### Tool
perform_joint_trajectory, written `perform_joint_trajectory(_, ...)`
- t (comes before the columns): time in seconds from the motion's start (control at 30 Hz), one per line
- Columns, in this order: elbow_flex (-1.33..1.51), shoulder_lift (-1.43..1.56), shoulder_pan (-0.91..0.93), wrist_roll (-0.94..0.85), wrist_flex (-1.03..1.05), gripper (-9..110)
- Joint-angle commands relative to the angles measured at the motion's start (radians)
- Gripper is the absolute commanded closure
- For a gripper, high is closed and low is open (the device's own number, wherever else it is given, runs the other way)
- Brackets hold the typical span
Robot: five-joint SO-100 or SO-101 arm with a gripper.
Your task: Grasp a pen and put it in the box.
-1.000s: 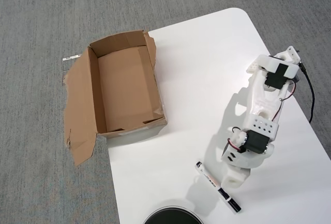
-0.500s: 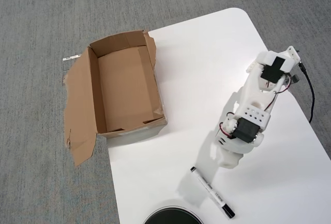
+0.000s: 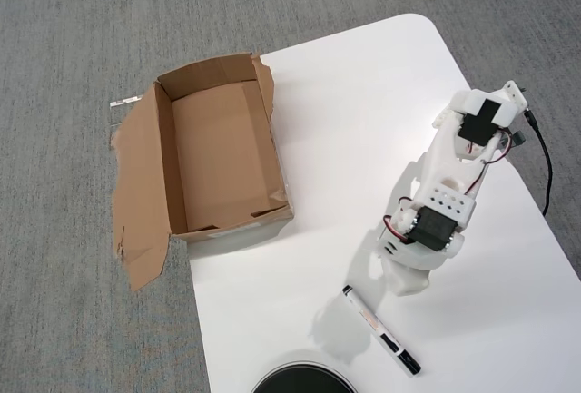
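My tool [image 3: 406, 280] hangs over the worktop [image 3: 363, 103] close to its near edge in the overhead view; I cannot tell whether its fingers are spread or pressed together. The pen [image 3: 381, 329] lies flat and diagonal just beside it, untouched, black cap toward the near edge. The box [image 3: 221, 157] sits open at the worktop's left edge, overhanging the carpet [image 3: 73, 48].

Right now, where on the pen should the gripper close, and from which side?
Grip the pen mid-barrel, on the white stretch, coming straight down with the fingers across its width. It lies flat on the table, slanting from upper left to lower right, with bare surface either side, so the middle probably balances best.
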Motion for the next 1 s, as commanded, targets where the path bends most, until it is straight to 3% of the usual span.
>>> perform_joint_trajectory(0.0,-0.031,0.057,-0.010,-0.248,-0.011,83)
perform_joint_trajectory(0.37,-0.027,0.057,-0.012,-1.213,-0.313,82)
perform_joint_trajectory(0.47,-0.016,0.057,-0.004,-1.407,-0.324,82)
perform_joint_trajectory(0.63,-0.002,0.054,0.002,-1.507,-0.311,82)
perform_joint_trajectory(0.97,0.134,0.055,-0.010,-1.518,-0.140,82)
